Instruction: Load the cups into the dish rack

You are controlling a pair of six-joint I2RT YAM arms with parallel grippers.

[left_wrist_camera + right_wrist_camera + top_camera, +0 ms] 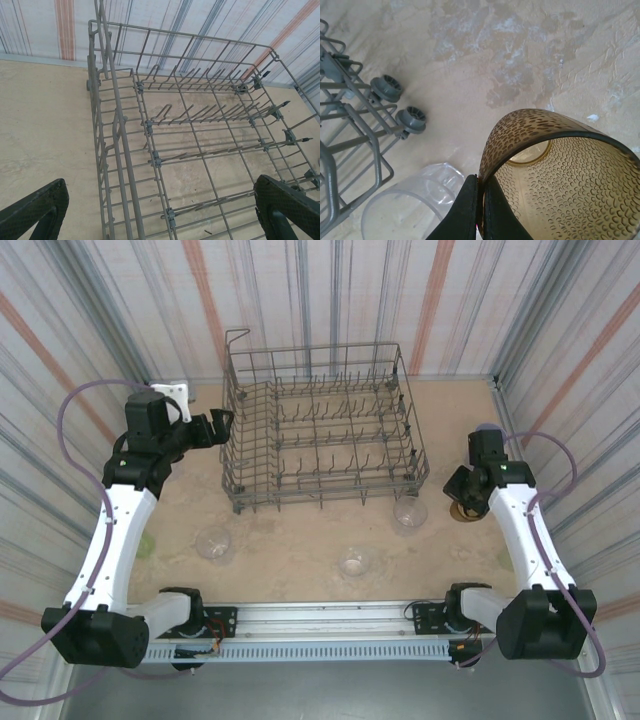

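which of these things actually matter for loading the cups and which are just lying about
For the job:
- dish rack
- amber cup, its rim pinched by the right gripper
- left clear cup
- middle clear cup
- right clear cup

Just there:
- white bracket on the left arm's wrist
- striped walls

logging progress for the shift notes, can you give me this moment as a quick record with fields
dish rack: middle of the table, no cups in it yet
left hand: open, by the rack's left side, holding nothing
right hand: shut on the rim of the amber cup
clear cups: three on the table in front of the rack
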